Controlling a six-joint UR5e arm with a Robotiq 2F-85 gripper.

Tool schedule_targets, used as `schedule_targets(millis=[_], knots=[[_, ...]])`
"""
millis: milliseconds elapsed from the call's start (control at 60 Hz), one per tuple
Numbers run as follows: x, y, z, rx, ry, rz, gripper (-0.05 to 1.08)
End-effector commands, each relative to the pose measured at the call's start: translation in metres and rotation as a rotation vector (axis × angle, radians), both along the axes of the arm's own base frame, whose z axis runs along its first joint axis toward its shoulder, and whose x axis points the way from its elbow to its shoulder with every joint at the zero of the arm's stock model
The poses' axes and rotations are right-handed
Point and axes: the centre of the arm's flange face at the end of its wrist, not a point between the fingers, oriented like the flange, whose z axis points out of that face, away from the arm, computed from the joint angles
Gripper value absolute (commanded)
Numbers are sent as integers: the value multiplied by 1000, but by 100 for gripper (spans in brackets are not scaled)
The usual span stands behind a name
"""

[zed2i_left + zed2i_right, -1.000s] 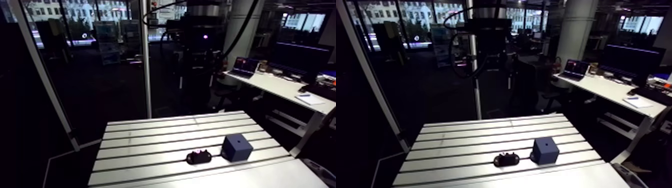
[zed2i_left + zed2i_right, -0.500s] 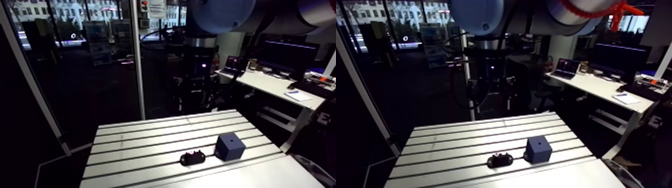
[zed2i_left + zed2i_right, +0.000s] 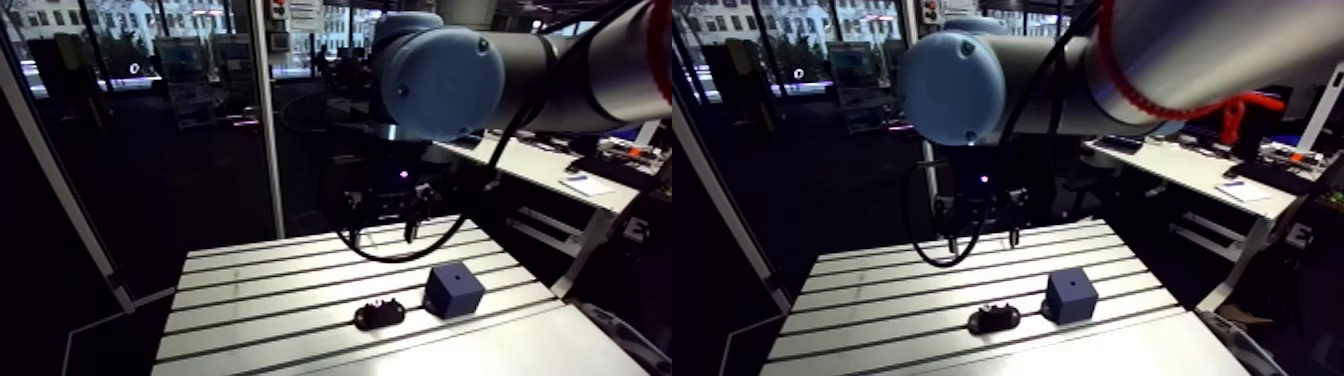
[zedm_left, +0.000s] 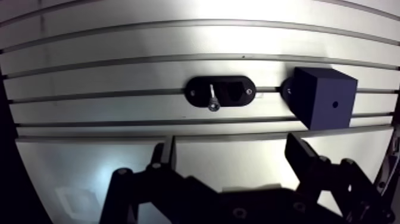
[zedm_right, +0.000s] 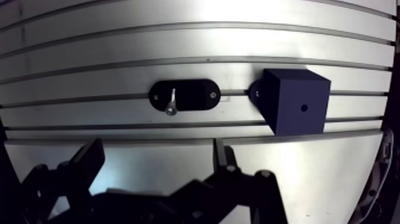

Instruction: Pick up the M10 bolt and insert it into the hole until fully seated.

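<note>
in the arm view, entering from the upper right of the frame as a thick grey tube, with a round light-blue joint cap (image 3: 440,75) at upper centre, ending below in a dark wrist and the gripper (image 3: 982,238), hung upright over the far middle of the slotted aluminium table (image 3: 260,300). in the wrist view, aimed straight down, both black linked fingers (image 4: 163,158) spread wide and holding nothing, only bare metal between them. ahead of the gripper, seated along one slot: a black oval holder (image 4: 235,92), matte, a small screw at each end, and in it the m10 bolt (image 4: 212,97), slim, bright and silvery, standing upright, head up. just beside the holder, with a clear gap between them: a dark blue cube (image 4: 321,89), matte and sharp-edged, with a small round hole (image 4: 335,104) in its upper face. table brushed and glossy, with long parallel grooves and glare on its far part.
</note>
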Motion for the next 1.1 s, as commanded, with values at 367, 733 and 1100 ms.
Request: schedule_targets(millis=[367,733,1100], knots=[[10,0,-52,-3,1,20,4],[3,0,-73,-8,30,21,41],[4,0,-81,-12,19,18,48]])
